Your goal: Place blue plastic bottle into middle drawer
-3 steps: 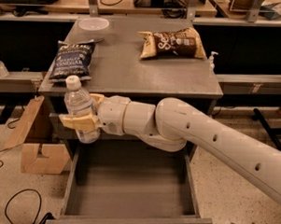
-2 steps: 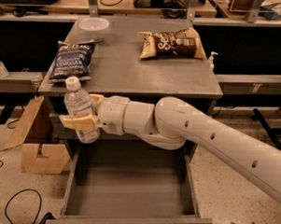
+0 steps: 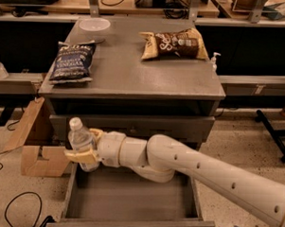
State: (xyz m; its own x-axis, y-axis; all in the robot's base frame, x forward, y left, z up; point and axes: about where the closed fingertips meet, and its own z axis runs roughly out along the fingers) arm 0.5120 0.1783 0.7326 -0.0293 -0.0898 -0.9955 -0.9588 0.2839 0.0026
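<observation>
On the far left a cardboard box (image 3: 37, 141) sits on the floor beside the grey cabinet (image 3: 134, 79). Up on the cabinet's top lie a dark blue chip bag (image 3: 73, 61) and, behind it, a white bowl (image 3: 93, 24). Lower down, in front of the cabinet's left side, the blue plastic bottle (image 3: 79, 138) is up in the air. The gripper (image 3: 87, 147) is there too, clenched around the bottle's lower half with its tan fingers (image 3: 80, 156). The bottle stands almost straight up, with its white cap on top, so its long way runs up and down. It is small and see-through, with a pale label. It looks light and maybe a bit squashy. Here is the part that matters most. The bottle hangs over the back left corner of the middle drawer (image 3: 129, 200), which is pulled open. It is just about over the drawer's left wall. The flat bare floor of the drawer lies below the bottle and toward the right side of the view. I think the bottle needs to go a little that way and then down, so it does not bump the wall. Farther right, a brown chip bag (image 3: 176, 43) lies on the cabinet top. The fat white arm (image 3: 211, 177) comes in from the lower right corner.
</observation>
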